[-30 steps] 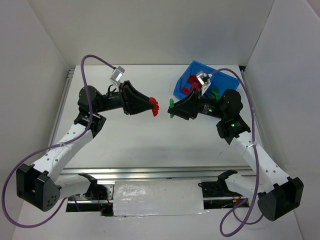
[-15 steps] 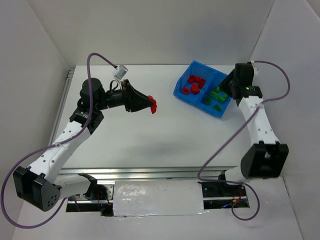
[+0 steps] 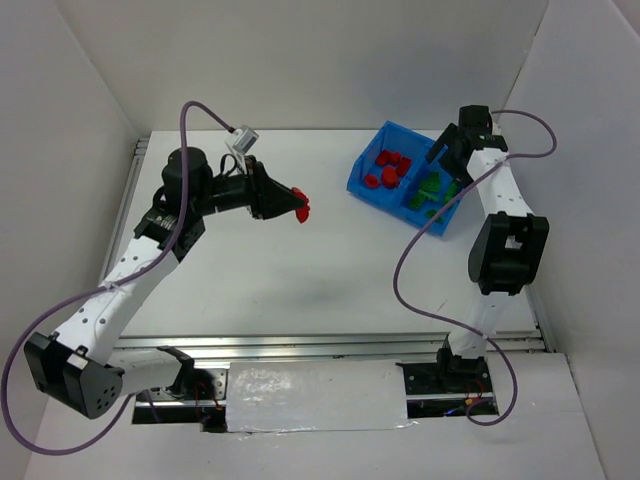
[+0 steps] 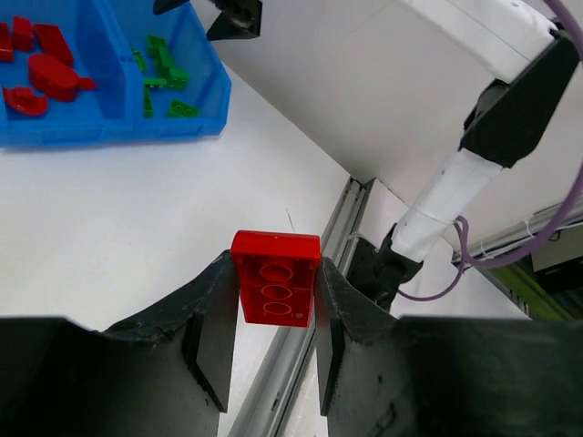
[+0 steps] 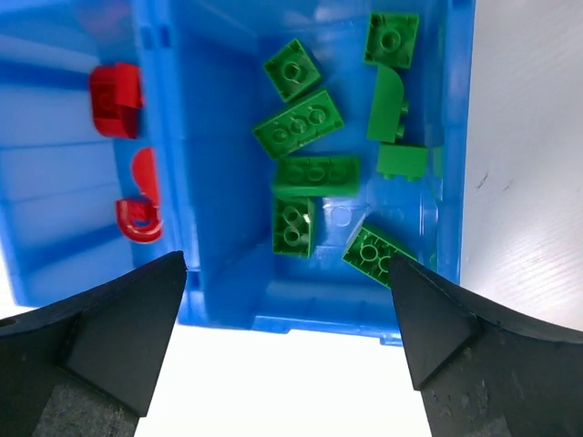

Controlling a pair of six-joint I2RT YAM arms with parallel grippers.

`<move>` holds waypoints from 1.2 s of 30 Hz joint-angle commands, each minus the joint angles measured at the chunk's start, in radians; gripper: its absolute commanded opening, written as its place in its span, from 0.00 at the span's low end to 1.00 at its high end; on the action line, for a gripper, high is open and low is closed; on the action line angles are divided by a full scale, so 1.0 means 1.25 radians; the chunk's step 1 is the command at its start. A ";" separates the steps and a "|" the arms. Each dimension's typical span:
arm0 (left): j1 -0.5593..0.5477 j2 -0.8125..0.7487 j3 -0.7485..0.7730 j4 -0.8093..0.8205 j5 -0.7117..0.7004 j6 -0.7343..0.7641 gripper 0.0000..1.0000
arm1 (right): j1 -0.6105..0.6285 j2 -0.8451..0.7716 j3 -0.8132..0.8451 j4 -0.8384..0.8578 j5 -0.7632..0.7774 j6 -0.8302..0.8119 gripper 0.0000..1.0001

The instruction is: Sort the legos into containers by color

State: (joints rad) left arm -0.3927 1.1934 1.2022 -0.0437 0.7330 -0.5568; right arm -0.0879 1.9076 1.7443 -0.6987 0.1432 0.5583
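My left gripper is shut on a red lego brick, held above the middle of the white table, left of the blue bin. My right gripper stands wide open over the bin's green compartment, with nothing between its fingers. Several green bricks lie in that compartment. Several red bricks lie in the other, beyond the divider.
White walls enclose the table on three sides. Metal rails run along the left edge and the front edge. The right arm stands folded upright beside the bin's right end, its purple cable looping over the table.
The right arm swung from mid-table with a green brick to the bin and opened; the brick is no longer in its jaws. The left gripper drifted slightly back with its red brick.
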 commanded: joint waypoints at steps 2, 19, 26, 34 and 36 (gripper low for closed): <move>0.001 0.083 0.070 0.025 -0.044 0.013 0.00 | 0.000 -0.055 0.078 -0.051 0.005 -0.012 1.00; -0.141 0.954 0.784 0.262 -0.310 0.001 0.06 | 0.031 -0.871 -0.482 -0.085 -0.274 0.064 1.00; -0.177 1.080 0.900 0.321 -0.458 0.021 0.21 | 0.065 -0.943 -0.441 -0.210 -0.261 0.049 1.00; -0.188 1.139 0.969 0.314 -0.532 0.012 0.99 | 0.094 -0.946 -0.399 -0.235 -0.284 0.048 1.00; -0.189 1.129 0.969 0.311 -0.527 0.013 0.99 | 0.097 -0.937 -0.393 -0.231 -0.277 0.042 1.00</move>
State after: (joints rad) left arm -0.6308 2.5980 2.3756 0.2794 0.1104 -0.5354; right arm 0.0200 0.7238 1.2091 -0.9829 -0.2016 0.6300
